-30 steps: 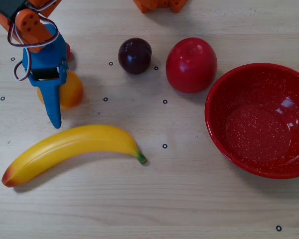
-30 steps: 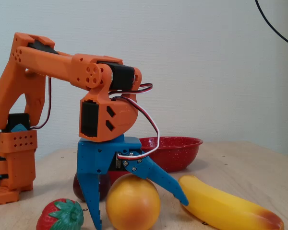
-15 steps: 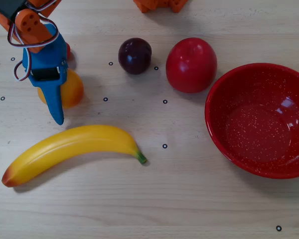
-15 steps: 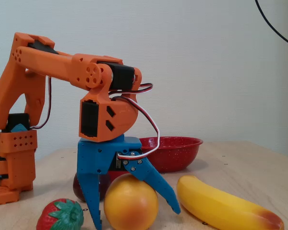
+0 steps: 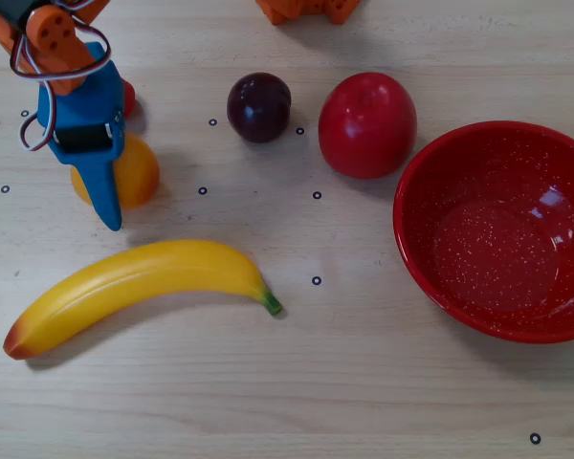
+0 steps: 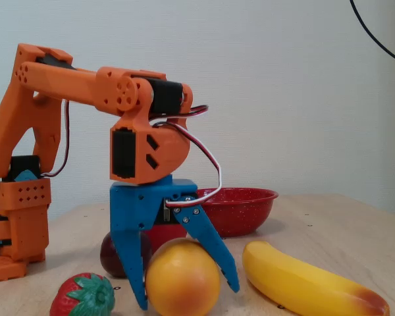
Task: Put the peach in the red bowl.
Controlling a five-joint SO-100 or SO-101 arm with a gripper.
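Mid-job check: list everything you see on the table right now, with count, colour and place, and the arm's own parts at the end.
peach: one, orange-yellow, on the table between the fingers, far left in the overhead view.
banana: one, yellow, lying below the peach in the overhead view.
plum: one, dark purple, top centre in the overhead view.
apple: one, red, right of the plum.
red bowl: one, red with white speckles, empty, right edge of the overhead view.
strawberry: one, red with green top, left of the peach in the fixed view.
table: one, light wood.
gripper: one, blue fingers on an orange arm, straddling the peach.
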